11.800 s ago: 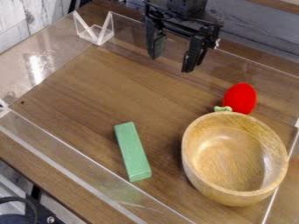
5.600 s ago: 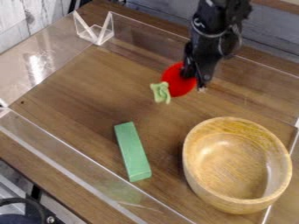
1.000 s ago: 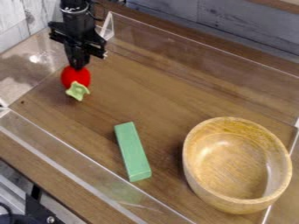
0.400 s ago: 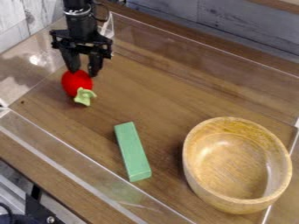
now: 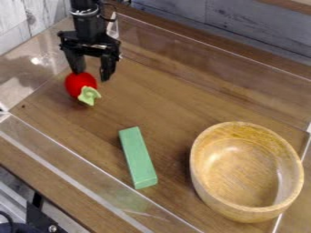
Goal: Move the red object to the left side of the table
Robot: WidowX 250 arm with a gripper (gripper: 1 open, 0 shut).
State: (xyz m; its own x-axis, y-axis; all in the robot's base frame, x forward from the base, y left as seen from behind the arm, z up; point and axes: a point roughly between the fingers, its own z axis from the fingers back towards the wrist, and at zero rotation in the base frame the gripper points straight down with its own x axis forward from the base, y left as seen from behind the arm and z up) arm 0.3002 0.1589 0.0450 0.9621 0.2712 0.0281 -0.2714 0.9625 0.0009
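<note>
A robot gripper (image 5: 93, 67) hangs over the far left part of a dark brown wood-grain table (image 5: 165, 103), its pincer released, the two fingers spread apart, as seen from the single camera. Just below the gripper, toward the near side, a small rounded bright-red object (image 5: 80, 84) sits on the tabletop at the left side of the picture, its light-green leafy end (image 5: 89, 96) pointing toward the camera and slightly to the right. The dark arm (image 5: 85, 14) reaches down from the top edge of the view. Near the middle of the table's near part, well apart from the red object, a green rectangular block (image 5: 137, 158) lies flat, its long side running from upper left to lower right. To the right of the block, apart from it, stands a round, light-colored wooden bowl (image 5: 245, 171), its opening facing up and its pale interior in view. A low clear acrylic wall (image 5: 73, 174) borders the near left edge of the tabletop, with black cables (image 5: 27, 215) beyond it in the lower left corner. Dark gray boards (image 5: 261, 29) rise behind the far edge, at upper right.
</note>
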